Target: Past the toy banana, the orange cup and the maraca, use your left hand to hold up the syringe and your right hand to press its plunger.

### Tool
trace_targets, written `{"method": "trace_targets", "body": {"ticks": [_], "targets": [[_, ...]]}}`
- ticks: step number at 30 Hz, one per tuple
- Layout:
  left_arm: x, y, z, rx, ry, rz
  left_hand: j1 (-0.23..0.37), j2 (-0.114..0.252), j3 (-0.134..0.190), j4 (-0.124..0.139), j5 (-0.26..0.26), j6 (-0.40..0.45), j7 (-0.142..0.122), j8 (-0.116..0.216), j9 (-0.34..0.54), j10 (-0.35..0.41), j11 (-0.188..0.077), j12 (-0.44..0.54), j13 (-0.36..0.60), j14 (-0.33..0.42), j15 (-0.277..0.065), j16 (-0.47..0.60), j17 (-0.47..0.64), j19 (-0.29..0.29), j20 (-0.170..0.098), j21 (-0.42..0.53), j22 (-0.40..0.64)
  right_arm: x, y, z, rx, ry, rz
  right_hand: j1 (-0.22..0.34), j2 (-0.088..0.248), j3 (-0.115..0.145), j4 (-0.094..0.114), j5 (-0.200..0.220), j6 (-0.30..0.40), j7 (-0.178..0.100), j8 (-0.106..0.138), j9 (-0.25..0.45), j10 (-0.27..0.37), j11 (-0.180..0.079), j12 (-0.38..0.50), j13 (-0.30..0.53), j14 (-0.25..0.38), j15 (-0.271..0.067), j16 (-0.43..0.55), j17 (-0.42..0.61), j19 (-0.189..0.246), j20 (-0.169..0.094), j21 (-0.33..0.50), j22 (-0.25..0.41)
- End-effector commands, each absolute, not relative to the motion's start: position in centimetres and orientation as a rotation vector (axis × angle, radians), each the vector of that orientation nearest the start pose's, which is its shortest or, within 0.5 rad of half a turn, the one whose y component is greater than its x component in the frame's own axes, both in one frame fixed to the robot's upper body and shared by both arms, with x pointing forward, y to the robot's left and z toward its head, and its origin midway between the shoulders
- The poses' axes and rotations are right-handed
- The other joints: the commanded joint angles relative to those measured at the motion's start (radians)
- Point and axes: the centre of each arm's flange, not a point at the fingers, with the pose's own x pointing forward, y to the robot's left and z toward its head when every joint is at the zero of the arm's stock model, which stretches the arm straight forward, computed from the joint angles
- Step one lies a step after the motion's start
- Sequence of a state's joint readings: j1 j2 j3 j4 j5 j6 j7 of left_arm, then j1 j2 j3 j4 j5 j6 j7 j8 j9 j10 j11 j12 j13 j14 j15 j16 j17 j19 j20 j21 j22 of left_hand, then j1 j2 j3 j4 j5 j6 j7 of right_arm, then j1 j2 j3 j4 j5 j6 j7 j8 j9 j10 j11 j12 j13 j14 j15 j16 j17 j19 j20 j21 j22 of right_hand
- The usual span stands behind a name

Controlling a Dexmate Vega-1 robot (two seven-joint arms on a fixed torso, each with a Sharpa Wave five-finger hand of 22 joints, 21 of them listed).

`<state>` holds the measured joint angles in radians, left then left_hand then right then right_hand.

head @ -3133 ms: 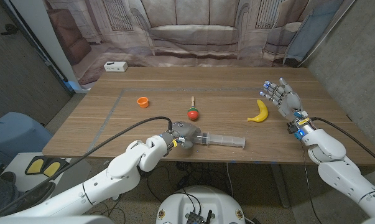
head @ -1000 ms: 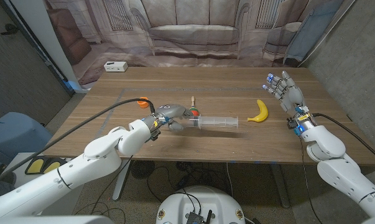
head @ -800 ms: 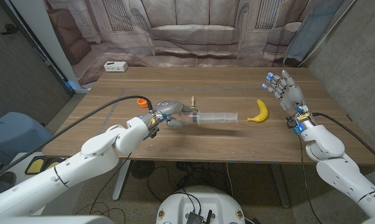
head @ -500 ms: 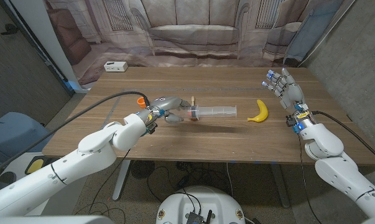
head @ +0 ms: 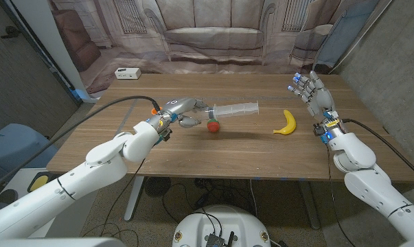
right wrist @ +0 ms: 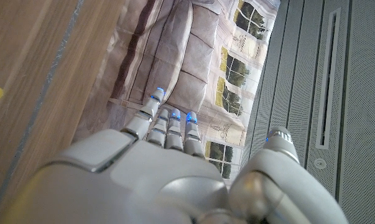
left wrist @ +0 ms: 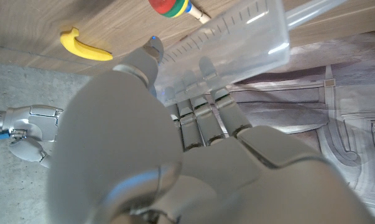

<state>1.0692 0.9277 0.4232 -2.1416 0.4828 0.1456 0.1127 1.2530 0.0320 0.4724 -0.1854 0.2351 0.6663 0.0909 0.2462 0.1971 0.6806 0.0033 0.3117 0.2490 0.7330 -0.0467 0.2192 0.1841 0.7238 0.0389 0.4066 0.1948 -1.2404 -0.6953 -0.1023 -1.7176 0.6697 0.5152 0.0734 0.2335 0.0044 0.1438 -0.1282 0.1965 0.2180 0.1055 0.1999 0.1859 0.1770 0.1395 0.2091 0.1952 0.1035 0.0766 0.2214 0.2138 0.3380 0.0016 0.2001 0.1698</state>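
Observation:
My left hand (head: 180,110) grips one end of a clear plastic syringe (head: 233,108) and holds it level above the table, its free end pointing toward the right. In the left wrist view my left hand (left wrist: 175,143) wraps the syringe barrel (left wrist: 224,56). Below the syringe lies the maraca (head: 213,124), red-headed with a wooden handle. The yellow toy banana (head: 285,122) lies to the right. My right hand (head: 314,97) is raised over the table's right part, fingers spread, holding nothing, well apart from the syringe. The orange cup is hidden behind my left hand.
A white box (head: 127,73) sits at the table's far left edge. A printed backdrop (head: 207,34) hangs behind the table (head: 261,154). A black cable (head: 117,106) runs along my left arm.
My left hand has lifted the syringe off the table's near side and carried it up and away, over the maraca. My right hand has risen slightly and stayed spread.

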Motion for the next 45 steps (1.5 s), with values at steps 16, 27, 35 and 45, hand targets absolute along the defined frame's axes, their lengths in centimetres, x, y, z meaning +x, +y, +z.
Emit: {"method": "trace_targets", "body": {"ticks": [16, 27, 35, 45], "targets": [[51.2, 21.1, 2.6, 1.135, -0.944, 0.035, 0.079, 0.078, 0.034, 0.016, 0.006, 0.038, -0.012, 0.002, 0.005, 0.033, -0.015, 0.002, 0.009, 0.058, -0.04, 0.001, 0.004, 0.022, -0.021, 0.019, 0.006, 52.2, -33.0, 1.5, -0.079, -0.95, 0.246, -0.007, -0.006, -0.004, 0.003, -0.002, 0.014, -0.002, 0.004, 0.003, 0.016, -0.002, 0.001, 0.003, 0.006, -0.001, -0.008, 0.002, 0.002, -0.002, -0.004, 0.003], [52.1, 20.8, 3.8, 1.12, -0.963, 0.059, 0.071, 0.077, 0.033, 0.021, 0.006, 0.042, -0.015, 0.0, 0.005, 0.034, -0.015, -0.001, 0.011, 0.061, -0.037, -0.001, 0.004, 0.024, -0.022, 0.024, 0.007, 51.4, -32.9, 2.6, -0.181, -0.991, 0.187, -0.005, -0.006, -0.004, 0.002, -0.002, 0.024, -0.014, 0.007, 0.003, 0.012, -0.004, -0.002, 0.002, -0.003, -0.005, -0.012, 0.001, -0.004, -0.002, -0.006, 0.003], [52.5, 20.2, 4.2, 1.105, -0.964, 0.056, 0.07, 0.077, 0.035, 0.021, 0.006, 0.044, -0.012, -0.002, 0.005, 0.037, -0.016, -0.002, 0.013, 0.063, -0.038, -0.003, 0.004, 0.022, -0.022, 0.027, 0.007, 50.5, -32.7, 3.3, -0.293, -1.024, 0.13, -0.006, -0.006, -0.005, 0.003, -0.002, 0.021, -0.017, 0.004, 0.003, 0.015, -0.008, -0.001, 0.002, -0.003, -0.008, -0.013, 0.001, -0.005, -0.006, -0.006, 0.003], [52.8, 20.1, 3.5, 1.026, -0.979, 0.098, 0.071, 0.076, 0.038, 0.019, 0.007, 0.057, -0.015, 0.0, 0.006, 0.044, -0.017, -0.001, 0.015, 0.074, -0.04, -0.001, 0.004, 0.024, -0.021, 0.032, 0.008, 49.6, -32.7, 3.7, -0.376, -1.07, 0.108, -0.004, -0.006, -0.005, 0.002, -0.001, 0.022, -0.019, 0.003, 0.003, 0.02, -0.012, 0.0, 0.002, 0.0, -0.012, -0.012, 0.001, -0.005, -0.006, -0.007, 0.003]]}}
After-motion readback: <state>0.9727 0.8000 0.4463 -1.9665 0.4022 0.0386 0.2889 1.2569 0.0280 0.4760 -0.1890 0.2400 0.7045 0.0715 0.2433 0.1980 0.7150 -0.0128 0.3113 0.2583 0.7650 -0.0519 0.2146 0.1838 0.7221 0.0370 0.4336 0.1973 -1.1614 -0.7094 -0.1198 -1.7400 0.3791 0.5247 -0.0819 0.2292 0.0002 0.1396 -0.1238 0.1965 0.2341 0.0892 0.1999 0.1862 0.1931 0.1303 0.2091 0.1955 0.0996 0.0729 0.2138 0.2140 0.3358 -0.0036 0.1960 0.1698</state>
